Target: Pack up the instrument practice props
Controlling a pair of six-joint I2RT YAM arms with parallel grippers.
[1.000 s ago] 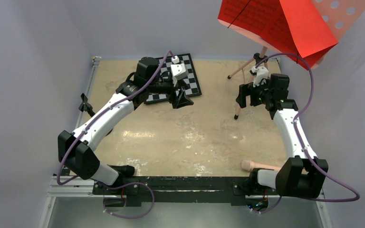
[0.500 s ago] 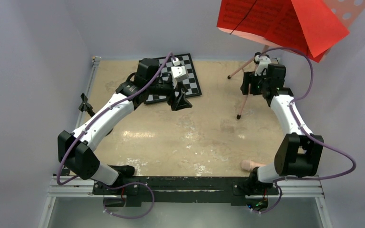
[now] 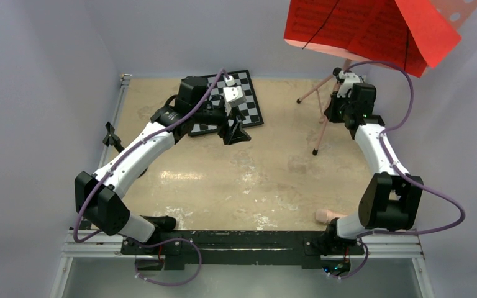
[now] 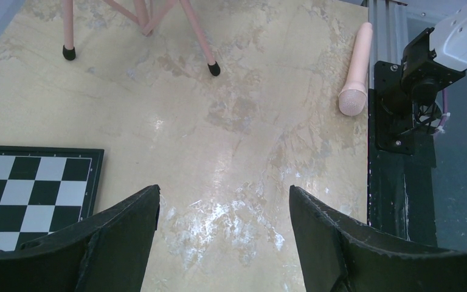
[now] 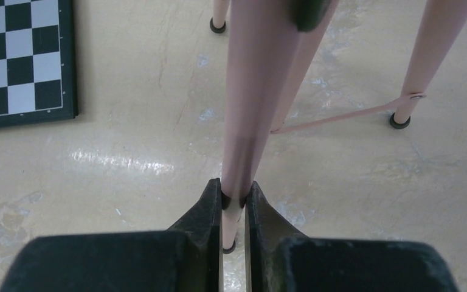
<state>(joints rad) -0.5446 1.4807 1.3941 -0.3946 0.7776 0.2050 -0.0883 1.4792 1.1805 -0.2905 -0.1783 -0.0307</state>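
Tan table (image 3: 273,180) carries our pink stand (image 3: 320,133) at its far right corner, with red sheets (image 3: 348,25) spread on its desk high above, and our right gripper (image 5: 234,198) is clamped on one of its thin legs. Our left gripper (image 4: 224,194) hangs with jaws apart and empty over the near edge of the chessboard (image 3: 251,102). We see the peach tube (image 4: 357,67) lying at the near right edge beside the right arm's base, and the small black peg stand (image 3: 110,133) at the left edge.
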